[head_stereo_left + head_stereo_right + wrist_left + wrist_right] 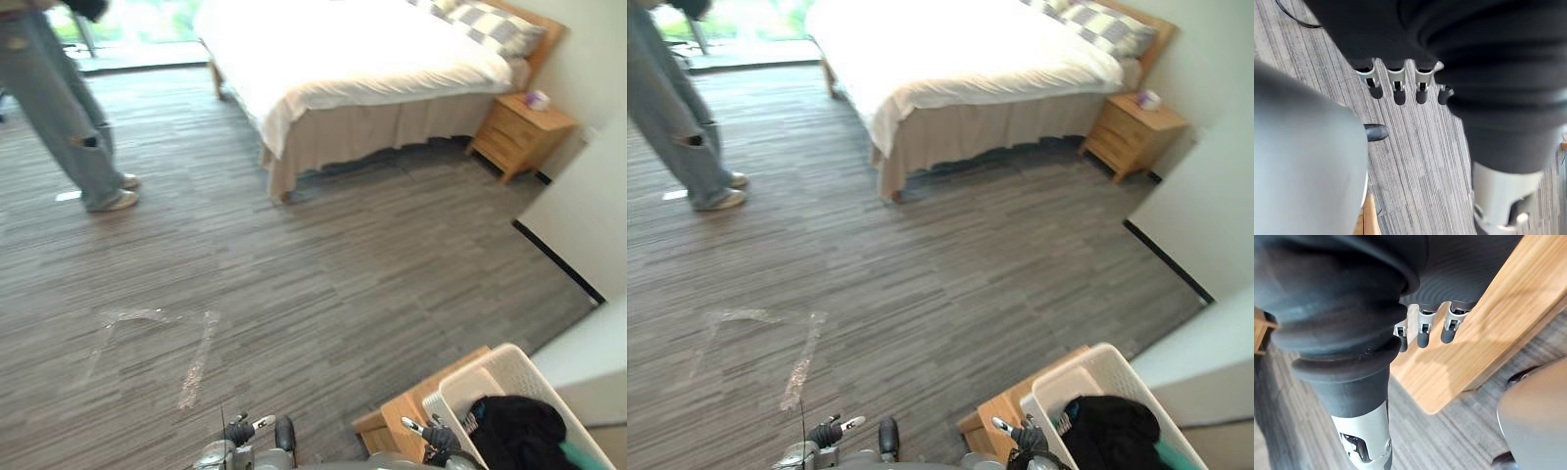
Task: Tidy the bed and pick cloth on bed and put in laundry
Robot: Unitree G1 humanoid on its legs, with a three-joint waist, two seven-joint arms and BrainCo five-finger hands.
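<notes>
The bed (pixel 343 59) stands at the far side of the room, its white cover lying smooth, with checkered pillows (pixel 490 24) at its head. A white laundry basket (pixel 472 384) sits on a low wooden stool (pixel 400 419) at the near right, and a black cloth (pixel 514 431) lies inside it. My left hand (pixel 250 429) hangs low over the floor, its fingers (pixel 1396 85) relaxed and holding nothing. Just left of the basket, my right hand (pixel 431 436) hangs above the stool with its fingers (pixel 1422 330) loose and empty.
A person in jeans (pixel 59 108) stands on the floor at the far left. A wooden nightstand (pixel 519 132) with a small object (pixel 536 99) stands right of the bed. A white wall (pixel 588 196) closes the right side. Pale tape marks (pixel 157 338) cross the grey floor.
</notes>
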